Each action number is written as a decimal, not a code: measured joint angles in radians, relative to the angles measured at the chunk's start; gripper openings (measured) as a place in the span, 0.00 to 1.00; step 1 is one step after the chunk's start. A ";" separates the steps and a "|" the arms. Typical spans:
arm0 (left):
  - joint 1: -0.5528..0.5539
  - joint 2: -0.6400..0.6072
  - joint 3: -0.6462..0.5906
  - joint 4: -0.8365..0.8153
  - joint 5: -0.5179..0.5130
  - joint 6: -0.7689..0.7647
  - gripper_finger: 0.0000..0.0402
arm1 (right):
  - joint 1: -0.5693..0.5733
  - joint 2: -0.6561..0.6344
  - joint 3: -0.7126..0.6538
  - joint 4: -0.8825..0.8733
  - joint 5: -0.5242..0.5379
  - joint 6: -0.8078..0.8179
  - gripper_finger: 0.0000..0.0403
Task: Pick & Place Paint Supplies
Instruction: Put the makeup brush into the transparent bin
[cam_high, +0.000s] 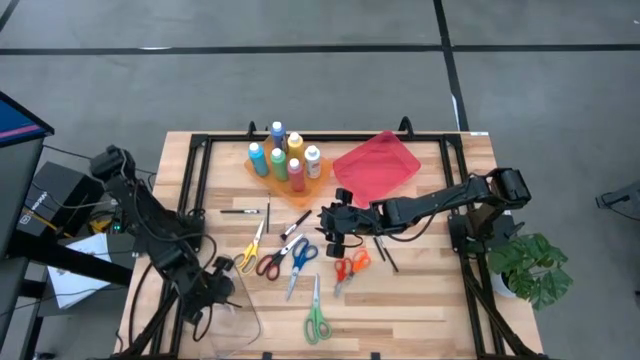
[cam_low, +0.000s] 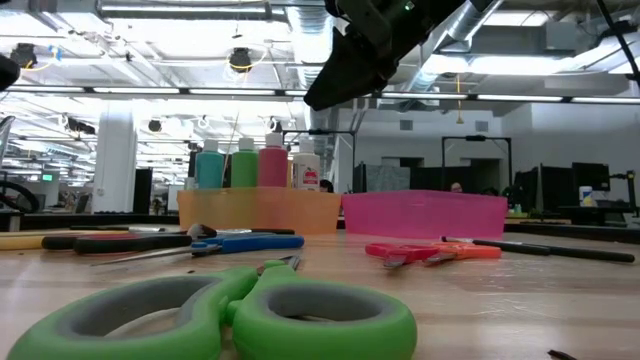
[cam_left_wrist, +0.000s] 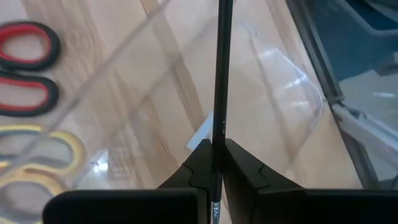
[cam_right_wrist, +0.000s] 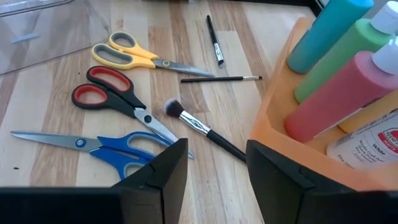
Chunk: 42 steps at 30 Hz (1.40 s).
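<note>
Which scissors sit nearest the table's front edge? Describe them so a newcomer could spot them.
Start at the orange tray of paint bottles at the back of the wooden table, then come straight forward past the other scissors. The green scissors lie alone nearest the front edge, the only green-handled pair, blades pointing back toward the tray.

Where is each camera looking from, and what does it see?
High: above the table, looking down; both arms show.
Low: at tabletop height, green scissors closest; an arm hangs above.
Left wrist: left pincer shut on a thin brush over the clear tray.
Right wrist: open right pincer above a fluffy brush.
Shared: red scissors show in both wrist views.
</note>
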 joint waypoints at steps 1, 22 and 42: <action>0.000 0.006 0.000 0.000 0.010 0.000 0.03 | 0.000 0.000 0.000 -0.001 0.000 0.000 0.39; 0.020 0.012 -0.001 -0.048 0.048 -0.132 0.29 | 0.000 0.000 0.000 -0.001 -0.008 0.003 0.39; 0.326 -0.526 0.001 0.377 -0.431 0.397 0.32 | 0.014 0.000 0.000 -0.008 -0.012 -0.009 0.39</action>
